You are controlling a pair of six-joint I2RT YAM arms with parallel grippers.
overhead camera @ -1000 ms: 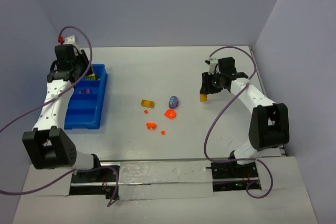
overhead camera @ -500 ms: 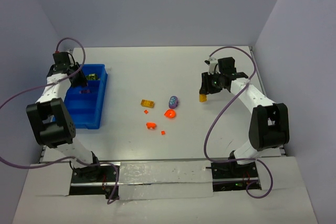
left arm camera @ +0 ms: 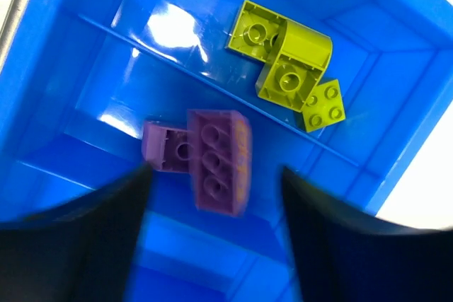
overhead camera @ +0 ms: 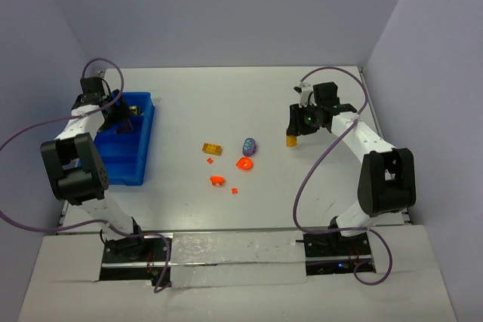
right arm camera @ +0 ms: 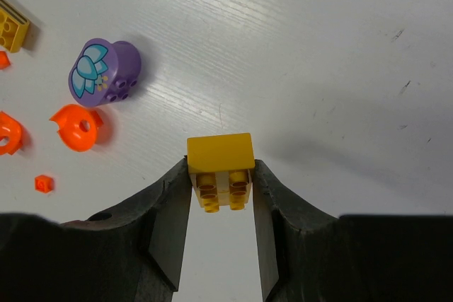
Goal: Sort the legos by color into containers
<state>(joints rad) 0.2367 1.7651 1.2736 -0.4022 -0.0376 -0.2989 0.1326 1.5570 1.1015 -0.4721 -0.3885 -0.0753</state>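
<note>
The right pincer [right arm camera: 220, 190] is clenched on a yellow brick [right arm camera: 220, 164] over the tabletop [right arm camera: 340, 47]. To its left, loose on the tabletop, lie a purple piece [right arm camera: 105, 72], an orange ring [right arm camera: 76, 126], a flat yellow brick [overhead camera: 212, 148] and small orange bits [overhead camera: 217, 180], all well apart from the blue tray [overhead camera: 121, 165]. The left pincer [left arm camera: 212, 245] hangs released over the tray, fingers spread, holding nothing. Below it, two purple bricks [left arm camera: 212, 157] touch in one compartment. Across a rib, three yellow-green bricks [left arm camera: 287, 61] sit together.
</note>
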